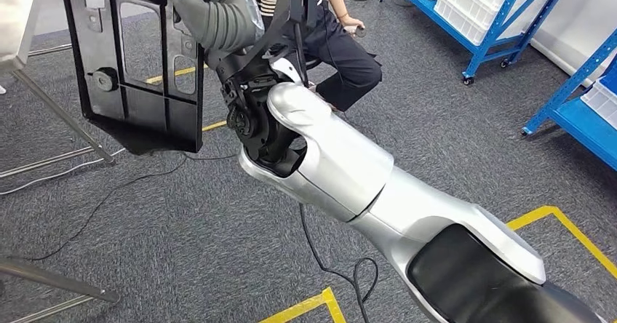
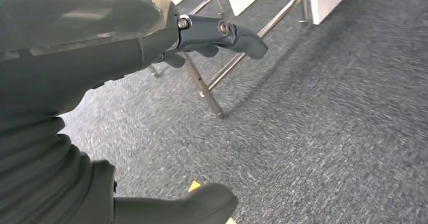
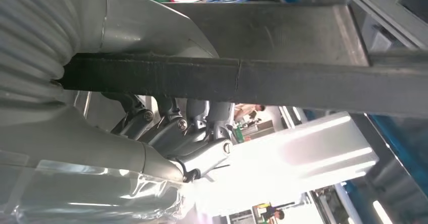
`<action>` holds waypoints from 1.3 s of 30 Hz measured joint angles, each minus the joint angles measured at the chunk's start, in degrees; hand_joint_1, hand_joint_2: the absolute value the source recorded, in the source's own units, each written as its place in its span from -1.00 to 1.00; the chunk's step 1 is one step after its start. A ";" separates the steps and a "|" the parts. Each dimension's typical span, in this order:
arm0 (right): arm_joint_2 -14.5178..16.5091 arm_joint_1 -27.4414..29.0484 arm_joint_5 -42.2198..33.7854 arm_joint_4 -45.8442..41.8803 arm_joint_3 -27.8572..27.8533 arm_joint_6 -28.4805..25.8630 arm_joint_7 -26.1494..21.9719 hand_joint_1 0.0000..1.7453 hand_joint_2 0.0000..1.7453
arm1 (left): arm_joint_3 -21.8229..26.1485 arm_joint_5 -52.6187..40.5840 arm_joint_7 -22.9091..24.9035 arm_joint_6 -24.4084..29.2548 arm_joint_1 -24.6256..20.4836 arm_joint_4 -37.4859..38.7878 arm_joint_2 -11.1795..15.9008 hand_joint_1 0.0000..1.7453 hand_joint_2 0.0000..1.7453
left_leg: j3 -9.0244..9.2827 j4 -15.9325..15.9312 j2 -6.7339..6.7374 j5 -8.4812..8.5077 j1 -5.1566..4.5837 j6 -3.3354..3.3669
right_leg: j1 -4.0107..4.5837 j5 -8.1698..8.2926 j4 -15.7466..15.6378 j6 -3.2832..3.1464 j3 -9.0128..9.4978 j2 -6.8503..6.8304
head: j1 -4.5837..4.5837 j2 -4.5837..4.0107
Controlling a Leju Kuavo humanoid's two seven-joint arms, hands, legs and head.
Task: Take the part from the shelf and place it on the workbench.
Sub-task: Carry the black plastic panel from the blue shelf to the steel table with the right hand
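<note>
The right hand grips the black part, raised over the grey carpet, its top cut off by the frame edge. The left hand holds nothing, fingers loosely apart, mostly hidden behind its cover. A seated person is largely hidden behind the part.

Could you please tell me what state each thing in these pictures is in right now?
Black part: lifted off any surface, carried above the carpet, held by the right hand.
Right hand: grips the part's edge; in its wrist view the fingers curl under it.
Left hand: holds nothing, fingers apart, above the carpet.
Person: seated behind the part.
Blue shelf: standing, white bins on it.
</note>
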 joint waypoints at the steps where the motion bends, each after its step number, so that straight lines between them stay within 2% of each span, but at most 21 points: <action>1: 0.05 -0.15 -0.53 0.15 0.21 -0.39 -0.49 1.00 1.00 | 0.05 0.72 -0.78 0.01 0.13 -0.20 -0.13 -1.00 1.00 | -0.13 0.05 0.18 -0.04 0.12 -0.34 | -0.09 0.19 -0.21 -0.37 0.16 -0.48 | -0.03 0.00; 3: 0.09 -0.57 -1.28 0.48 0.53 -0.89 -1.13 1.00 1.00 | 0.12 2.67 -2.92 0.04 0.21 -0.37 -0.20 -1.00 1.00 | -1.19 2.20 2.57 -1.51 -0.01 -0.90 | -0.41 0.52 -0.76 -1.15 0.56 -1.55 | -0.21 0.00; 5: 0.05 -0.90 -1.76 0.97 0.86 -1.04 -1.64 1.00 1.00 | 0.13 5.79 -6.51 0.04 0.12 0.04 0.12 -1.00 1.00 | -4.33 8.80 5.61 -5.02 -0.10 -1.37 | -0.38 0.52 -0.95 -1.65 0.79 -2.70 | -0.40 0.00; 7: 0.03 -0.99 -1.97 1.66 1.33 -1.21 -1.92 1.00 1.00 | 0.11 8.45 -9.84 0.03 0.04 0.95 0.64 -1.00 1.00 | -7.61 15.36 6.54 -7.44 0.07 -1.79 | -0.20 0.39 -0.93 -1.84 0.84 -3.97 | -0.44 0.00; 8: 0.03 -0.99 -2.01 1.95 1.57 -1.26 -1.96 1.00 1.00 | 0.11 9.17 -10.82 0.02 0.02 1.39 0.89 -1.00 1.00 | -7.99 16.06 6.71 -7.22 0.16 -1.92 | -0.16 0.34 -0.91 -1.89 0.85 -4.57 | -0.47 0.00; 9: 0.04 -1.01 -2.00 2.21 1.78 -1.29 -1.97 1.00 1.00 | 0.11 9.82 -11.66 0.02 0.03 1.77 1.13 -1.00 1.00 | -7.13 14.44 6.95 -6.01 0.24 -2.00 | -0.14 0.25 -0.89 -1.87 0.89 -5.11 | -0.47 0.00; 11: 0.05 -1.15 -1.65 2.76 2.08 -1.30 -1.99 1.00 1.00 | 0.15 12.23 -15.20 0.00 -0.19 3.41 2.03 -1.00 1.00 | -2.79 6.63 8.77 -2.58 0.26 -2.00 | 0.00 -0.05 -0.77 -1.60 1.07 -6.01 | -0.50 0.00; 13: -0.01 -1.40 -0.90 3.84 2.27 -0.87 -1.90 1.00 1.00 | 0.20 15.69 -21.11 -0.43 -0.84 6.80 3.67 -1.00 1.00 | 0.27 1.09 10.15 -0.85 0.00 -1.42 | 0.47 -0.43 -0.62 -1.08 1.14 -6.83 | -0.40 0.00; 16: -0.03 -1.55 0.98 6.17 2.52 0.21 -1.60 1.00 1.00 | 0.13 18.55 -27.34 -2.49 -1.70 12.09 6.40 -1.00 1.00 | 0.43 0.24 8.92 -0.58 -0.27 -0.19 | 0.83 -0.77 -0.56 -0.55 1.13 -7.86 | -0.17 0.00; 18: -0.08 -1.63 2.29 7.80 2.62 0.38 -1.56 1.00 1.00 | 0.05 18.99 -28.55 -3.89 -1.93 14.52 7.84 -1.00 1.00 | 0.52 -0.11 7.99 -0.24 -0.14 0.63 | 0.61 -2.15 1.64 -0.37 0.13 -6.37 | -0.14 0.00; 21: -0.26 -1.55 3.50 10.02 2.72 0.57 -1.41 1.00 1.00 | -0.03 19.05 -28.93 -5.04 -2.09 16.85 9.18 -1.00 1.00 | 0.51 -0.24 6.47 -0.02 -0.14 1.26 | 0.20 -6.67 12.72 -0.76 -5.21 -3.57 | 0.00 0.00; 23: -0.32 -1.31 4.79 11.24 2.80 0.75 -0.92 1.00 1.00 | -0.18 19.03 -28.97 -5.67 -2.12 17.89 9.69 -1.00 1.00 | 0.47 -0.22 5.13 0.00 -0.19 1.28 | 0.14 -7.57 17.22 -0.45 -7.69 -3.23 | 0.03 0.00; 24: -0.32 -1.25 5.49 11.76 2.81 0.85 -0.55 1.00 1.00 | -0.29 19.02 -28.97 -5.95 -2.12 18.32 9.87 -1.00 1.00 | 0.48 -0.19 4.41 0.01 -0.20 1.27 | 0.11 -6.65 16.06 -0.08 -7.32 -3.11 | 0.03 0.00; 26: -0.27 -1.41 6.64 12.75 2.79 1.11 0.23 1.00 1.00 | -0.54 18.94 -28.97 -6.35 -2.12 18.98 10.16 -1.00 1.00 | 0.49 -0.13 3.03 0.07 -0.16 1.16 | -0.10 -3.07 8.05 0.60 -3.79 -1.97 | 0.05 0.00; 28: -0.22 -1.73 7.36 13.74 2.78 1.47 0.81 1.00 1.00 | -0.71 18.85 -28.97 -6.65 -2.13 19.48 10.43 -1.00 1.00 | 0.32 0.00 1.89 0.16 -0.20 0.76 | -0.30 -0.48 1.49 0.64 -0.78 -0.58 | 0.02 0.00; 31: -0.05 -2.09 7.97 14.72 2.78 1.72 1.45 1.00 1.00 | -0.90 17.91 -27.64 -6.56 -2.02 20.09 10.77 -1.00 1.00 | -0.11 -0.19 0.83 0.53 0.06 -0.32 | -0.13 0.33 0.13 -0.08 -0.10 -1.08 | -0.01 0.00; 32: 0.03 -2.28 8.24 14.87 2.79 1.68 1.83 1.00 1.00 | -1.21 16.97 -26.15 -6.28 -1.98 20.32 10.84 -1.00 1.00 | -0.32 0.00 1.24 0.37 0.14 -0.63 | -0.19 0.54 -0.04 -0.43 -0.05 -1.52 | -0.04 0.00; 34: 0.10 -2.98 8.90 15.00 2.84 1.28 2.94 1.00 1.00 | -2.49 14.05 -20.99 -5.65 -1.94 20.80 11.04 -1.00 1.00 | -1.91 3.31 3.66 -1.80 0.07 -1.09 | -0.41 0.84 -0.39 -1.05 0.08 -2.53 | -0.23 0.00; 35: 0.09 -3.35 9.20 14.98 2.90 0.96 3.59 1.00 1.00 | -3.36 12.47 -17.80 -5.49 -1.94 21.04 11.15 -1.00 1.00 | -3.52 6.88 5.12 -3.75 0.02 -1.26 | -0.33 0.84 -0.43 -1.21 0.11 -3.07 | -0.32 0.00; 37: 0.08 -3.82 9.68 14.74 3.25 0.15 4.90 1.00 1.00 | -5.19 9.79 -11.35 -5.50 -1.94 21.50 11.33 -1.00 1.00 | -7.08 14.62 6.39 -7.09 0.02 -1.59 | -0.07 0.74 -0.41 -1.38 0.10 -4.21 | -0.39 0.00; 39: 0.08 -3.97 10.01 14.19 3.87 -0.60 6.03 1.00 1.00 | -6.74 8.25 -6.00 -5.61 -1.92 21.94 11.33 -1.00 1.00 | -7.64 16.13 6.71 -6.87 0.05 -1.68 | 0.08 0.66 -0.39 -1.45 0.11 -5.34 | -0.41 0.00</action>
